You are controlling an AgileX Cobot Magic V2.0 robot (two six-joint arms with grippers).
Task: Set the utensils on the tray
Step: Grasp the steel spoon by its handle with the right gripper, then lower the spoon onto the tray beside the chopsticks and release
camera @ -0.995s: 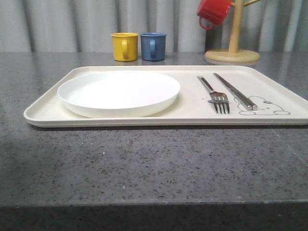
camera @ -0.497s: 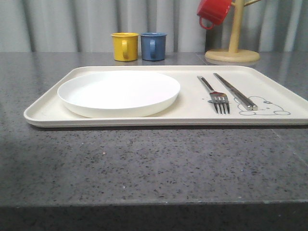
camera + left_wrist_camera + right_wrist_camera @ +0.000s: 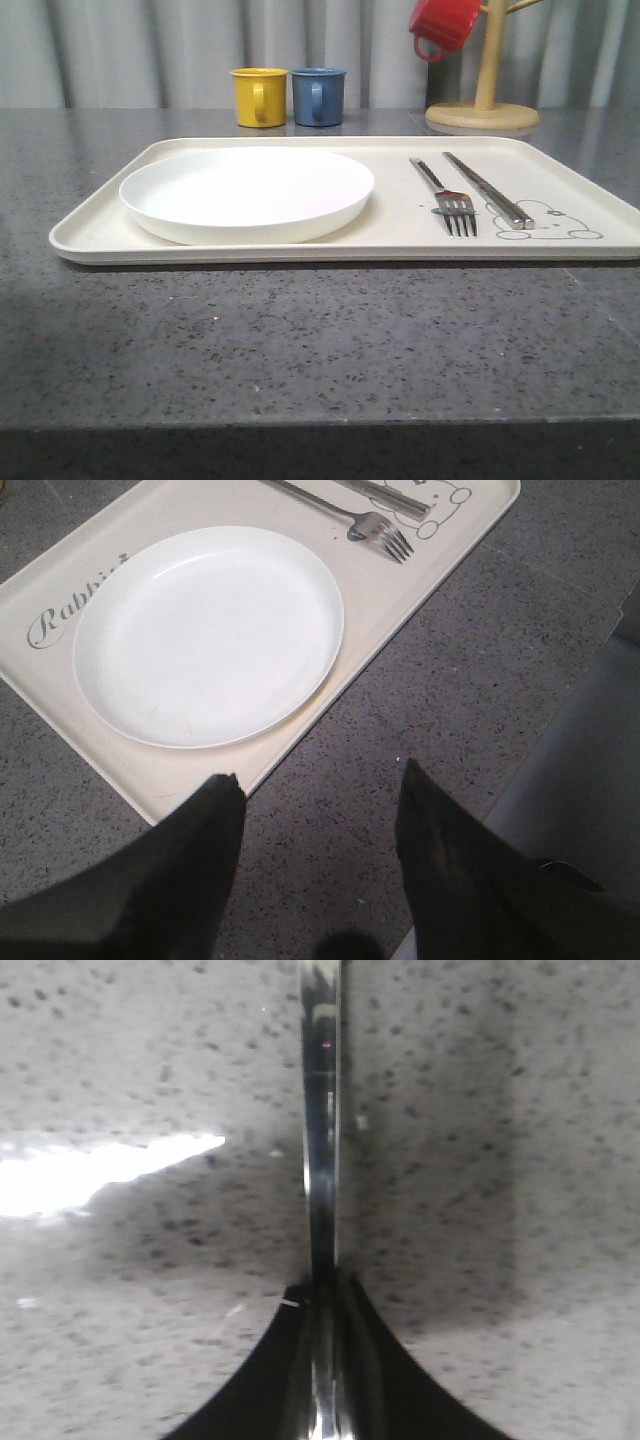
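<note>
The cream tray (image 3: 100,238) lies across the dark counter. Near its right end rest a silver fork (image 3: 446,196) and a pair of chopsticks (image 3: 487,188), side by side. In the left wrist view my left gripper (image 3: 320,777) hangs open over bare counter just off the tray's (image 3: 400,595) edge, with nothing between its fingers; the fork (image 3: 372,525) and chopsticks (image 3: 392,498) lie beyond the plate. My right gripper (image 3: 322,1285) is shut on the slim shiny handle of a metal utensil (image 3: 320,1130), held over speckled counter; the utensil's far end is out of view.
A round white plate (image 3: 247,192) takes up the tray's left half. Behind the tray stand a yellow mug (image 3: 259,96) and a blue mug (image 3: 319,95). A red mug (image 3: 443,24) hangs on a wooden stand (image 3: 484,112) at the back right.
</note>
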